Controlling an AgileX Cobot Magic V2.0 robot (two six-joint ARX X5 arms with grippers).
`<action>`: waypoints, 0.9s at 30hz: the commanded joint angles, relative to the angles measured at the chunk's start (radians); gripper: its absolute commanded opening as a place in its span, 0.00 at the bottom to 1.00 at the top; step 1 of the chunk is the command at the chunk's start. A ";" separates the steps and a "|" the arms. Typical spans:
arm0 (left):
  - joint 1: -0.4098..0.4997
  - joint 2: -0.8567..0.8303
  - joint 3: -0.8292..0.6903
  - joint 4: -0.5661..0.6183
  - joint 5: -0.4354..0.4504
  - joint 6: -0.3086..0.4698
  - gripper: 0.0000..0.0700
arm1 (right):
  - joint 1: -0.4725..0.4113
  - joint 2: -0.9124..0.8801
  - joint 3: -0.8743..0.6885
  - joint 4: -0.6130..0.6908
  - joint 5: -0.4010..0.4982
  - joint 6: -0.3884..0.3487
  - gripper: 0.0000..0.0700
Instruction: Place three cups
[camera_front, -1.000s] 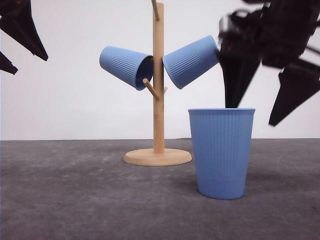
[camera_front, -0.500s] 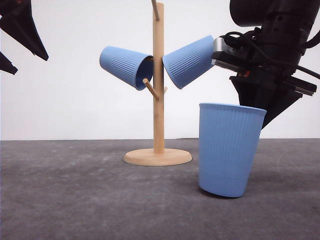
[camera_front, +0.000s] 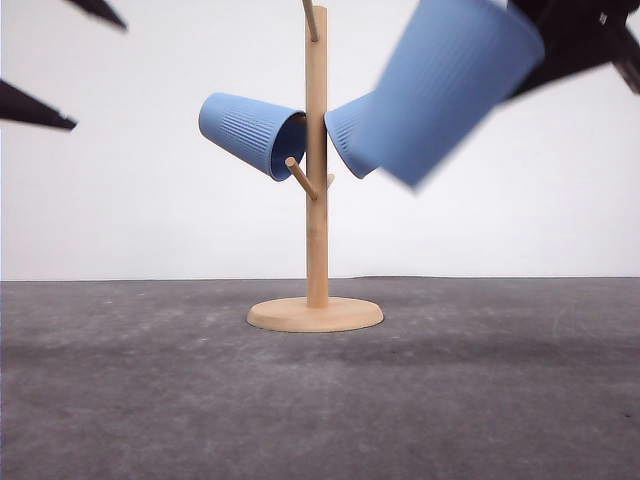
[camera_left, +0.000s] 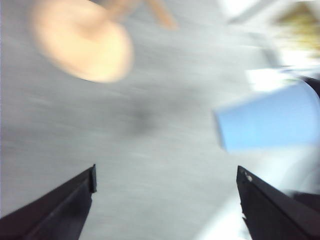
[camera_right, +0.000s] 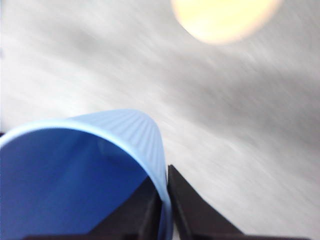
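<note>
Two of your three cups already hang on the wooden peg stand (camera_front: 316, 180): the left cup (camera_front: 250, 132) and the right cup (camera_front: 350, 135), each tipped over a peg. Your right hand (camera_right: 164, 200) is pinched on the rim of the third cup (camera_front: 450, 85), held tilted in the air high above the bench (camera_front: 150, 400), near the stand's upper right. Only this one looks left to hang; your left hand (camera_left: 165, 200) is spread wide and holds nothing.

Left claw (camera_left: 165, 200): matte black, tapered wedge fingers (camera_left: 55, 210).
</note>
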 joint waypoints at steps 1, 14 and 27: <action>0.010 0.003 0.013 0.031 0.126 -0.059 0.78 | -0.008 0.004 0.019 0.038 -0.132 0.007 0.00; -0.082 0.003 0.013 0.301 0.412 -0.319 0.80 | 0.131 0.004 0.019 0.438 -0.326 0.249 0.00; -0.184 0.003 0.013 0.513 0.433 -0.406 0.80 | 0.240 0.004 0.019 0.571 -0.326 0.338 0.00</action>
